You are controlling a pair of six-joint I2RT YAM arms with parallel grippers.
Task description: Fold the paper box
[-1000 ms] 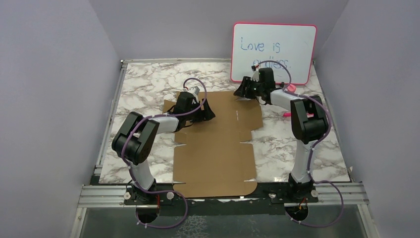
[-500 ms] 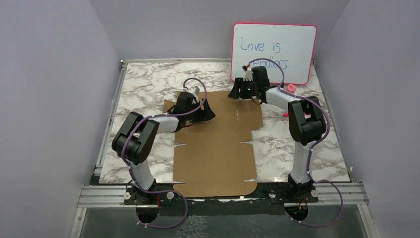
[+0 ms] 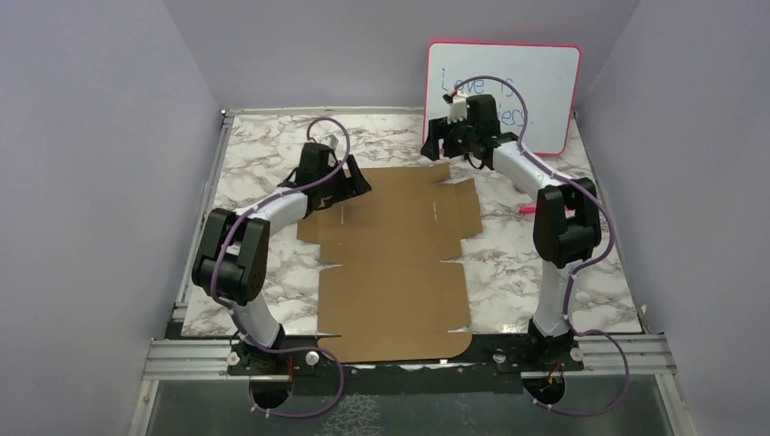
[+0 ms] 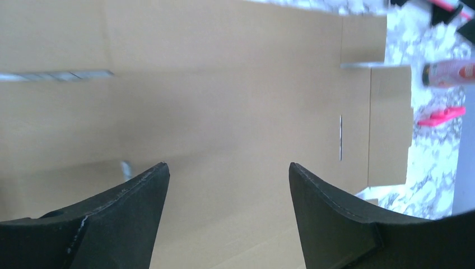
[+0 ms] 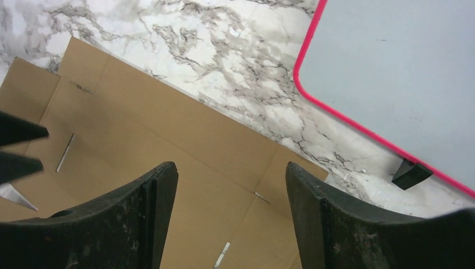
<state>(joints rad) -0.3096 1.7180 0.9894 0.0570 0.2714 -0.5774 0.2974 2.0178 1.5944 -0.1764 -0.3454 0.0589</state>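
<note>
The paper box [image 3: 395, 259] is a flat brown die-cut cardboard sheet lying on the marble table, reaching from mid-table to the near edge. It fills the left wrist view [image 4: 224, 101] and the lower left of the right wrist view [image 5: 145, 134]. My left gripper [image 3: 360, 186] is open and empty, just above the sheet's far left corner [image 4: 228, 168]. My right gripper [image 3: 434, 148] is open and empty, raised above the sheet's far right corner [image 5: 231, 168].
A pink-framed whiteboard [image 3: 545, 73] with blue writing stands at the back right, close behind my right arm; its frame shows in the right wrist view [image 5: 358, 126]. A pink marker [image 3: 527, 209] lies right of the sheet. Grey walls enclose the table on both sides.
My left gripper has moved back and left, from over the sheet's far half to its far left corner. My right gripper has lifted and drawn back toward the whiteboard.
</note>
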